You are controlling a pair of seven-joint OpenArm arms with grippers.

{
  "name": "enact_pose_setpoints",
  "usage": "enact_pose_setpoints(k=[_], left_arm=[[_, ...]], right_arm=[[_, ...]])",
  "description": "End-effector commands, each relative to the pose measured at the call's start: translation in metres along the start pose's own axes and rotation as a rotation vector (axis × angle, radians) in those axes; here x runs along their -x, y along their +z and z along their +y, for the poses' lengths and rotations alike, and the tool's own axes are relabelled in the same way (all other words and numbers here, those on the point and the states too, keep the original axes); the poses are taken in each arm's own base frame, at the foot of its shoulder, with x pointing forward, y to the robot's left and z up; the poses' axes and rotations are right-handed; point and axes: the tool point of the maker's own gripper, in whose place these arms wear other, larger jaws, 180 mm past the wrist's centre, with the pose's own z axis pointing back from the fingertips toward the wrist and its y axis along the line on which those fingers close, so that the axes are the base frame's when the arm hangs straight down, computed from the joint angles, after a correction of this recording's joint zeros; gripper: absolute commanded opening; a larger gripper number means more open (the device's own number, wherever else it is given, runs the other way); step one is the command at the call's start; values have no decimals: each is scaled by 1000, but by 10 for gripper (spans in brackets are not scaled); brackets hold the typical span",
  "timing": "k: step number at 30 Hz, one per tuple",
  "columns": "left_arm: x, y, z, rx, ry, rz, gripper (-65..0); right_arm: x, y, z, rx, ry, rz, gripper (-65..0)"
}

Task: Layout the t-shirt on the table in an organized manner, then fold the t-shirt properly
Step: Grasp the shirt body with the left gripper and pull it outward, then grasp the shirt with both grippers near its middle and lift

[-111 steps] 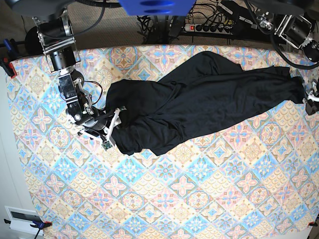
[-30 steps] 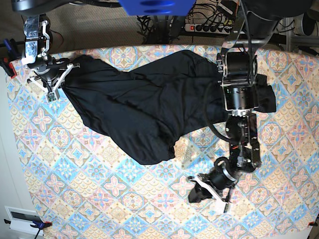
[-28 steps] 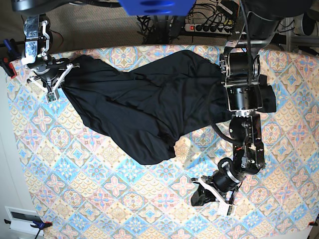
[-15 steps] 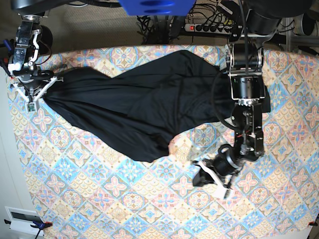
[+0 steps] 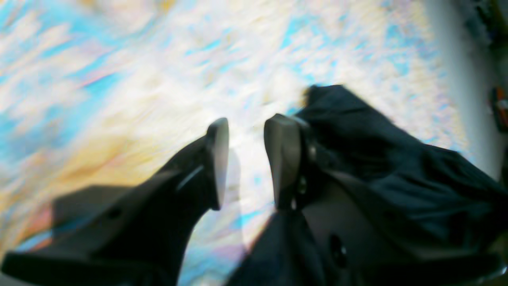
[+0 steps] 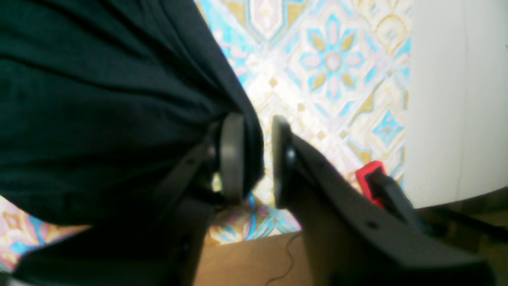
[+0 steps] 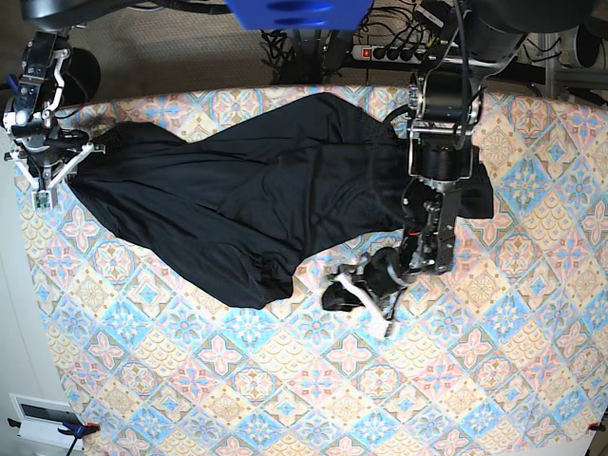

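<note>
At the far left our right arm's fingers [image 6: 252,159] now stand narrowly parted, the plain black soft t-shirt [image 7: 256,199] edge loose between them. It has been dragged leftward across the pastel tiled counter [image 7: 237,380]. Our left arm's fingers [image 5: 246,159] are coming down to the shirt, narrowly parted and empty, so spreading continues.

Base cam looks straight down on the whole worktop [image 7: 285,399]; both wrist cams sit close above it, sharing the t-shirt [image 7: 247,199].

power strip [image 7: 397,53], red clamp [image 6: 370,179]
</note>
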Motion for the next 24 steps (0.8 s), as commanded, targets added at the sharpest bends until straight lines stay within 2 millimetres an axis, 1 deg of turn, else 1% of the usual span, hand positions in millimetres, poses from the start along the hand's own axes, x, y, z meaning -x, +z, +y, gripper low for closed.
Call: enact_pose_setpoints(k=[1, 2, 4, 5, 7, 9, 12, 13, 15, 17, 18, 21, 24], left_arm=[[-24, -4, -18, 42, -40, -47, -466], [-19, -8, -23, 44, -77, -28, -466], [-14, -20, -43, 62, -157, -15, -466], [-12, -25, -46, 47, -199, -6, -466], [-7, -30, -45, 1, -254, 14, -466], [-5, -36, -49, -30, -296, 25, -466], [4, -45, -50, -51, -327, 46, -465], [3, -49, -51, -52, -336, 52, -464], [13, -58, -52, -54, -342, 84, -463], [29, -68, -55, -50, -335, 113, -462], [32, -71, -56, -47, -337, 115, -462], [41, -73, -49, -57, -342, 123, -462], [44, -74, -47, -57, -336, 114, -465]], right_arm=[[-15, 6, -3, 11, 15, -52, -509], [-15, 6, 1, 4, 7, -58, -508], [-17, 7, 6, -3, 0, -67, -509], [-19, 9, 7, -3, 2, -74, -509], [-22, 11, 8, -4, 6, -84, -509], [-25, 12, 9, -5, 8, -94, -509], [-27, 13, 10, -6, 10, -100, -509], [-27, 13, 10, -6, 10, -100, -509], [-27, 13, 10, -6, 10, -101, -509], [-27, 14, 10, -6, 10, -103, -509], [-27, 14, 10, -6, 10, -103, -509], [-27, 14, 10, -6, 10, -103, -509], [-27, 14, 10, -7, 11, -101, -509]])
